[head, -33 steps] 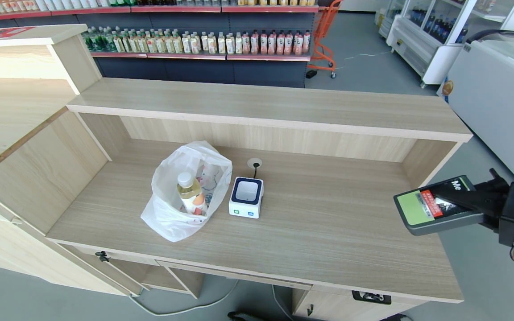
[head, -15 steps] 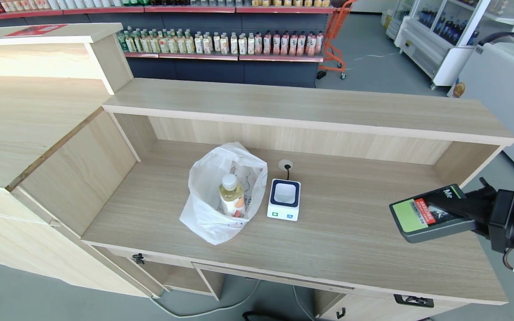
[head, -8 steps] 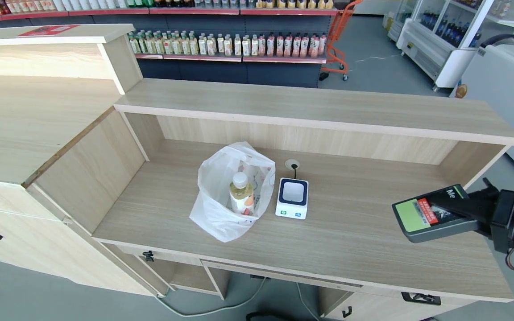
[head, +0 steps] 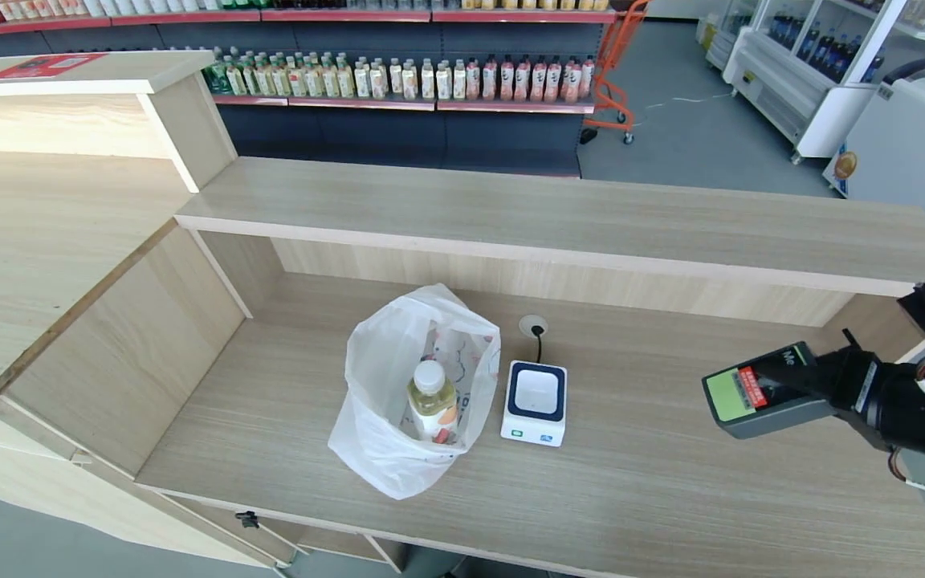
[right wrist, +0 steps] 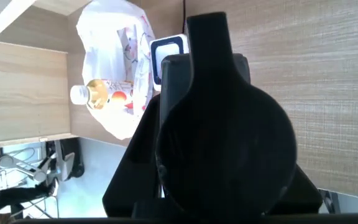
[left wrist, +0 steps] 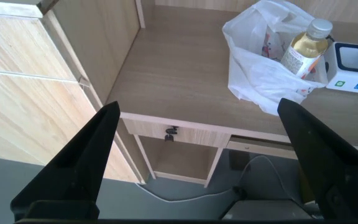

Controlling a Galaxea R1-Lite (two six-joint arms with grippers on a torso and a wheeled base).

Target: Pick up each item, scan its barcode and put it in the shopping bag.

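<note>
- dark grey rectangular box with a green end and red label: pinched in the right gripper, up over the right end of the light wooden counter
- white square scanner sits mid-counter, just beside the thin white plastic shopping bag, which has a pale yellow white-capped bottle standing inside
- left gripper is spread wide, out front of the counter's left corner

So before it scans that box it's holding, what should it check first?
1. Box firmly clamped in the right hand: ok.
2. Scanner window uncovered: ok.
3. Box over the scanner: not ok, it hangs well off to the robot's right of it.
4. Box turned the right way for scanning: cannot tell.
5. Shopping bag mouth open, with room beside the bottle: ok.
6. Left hand open, empty and out of the way: ok.
</note>
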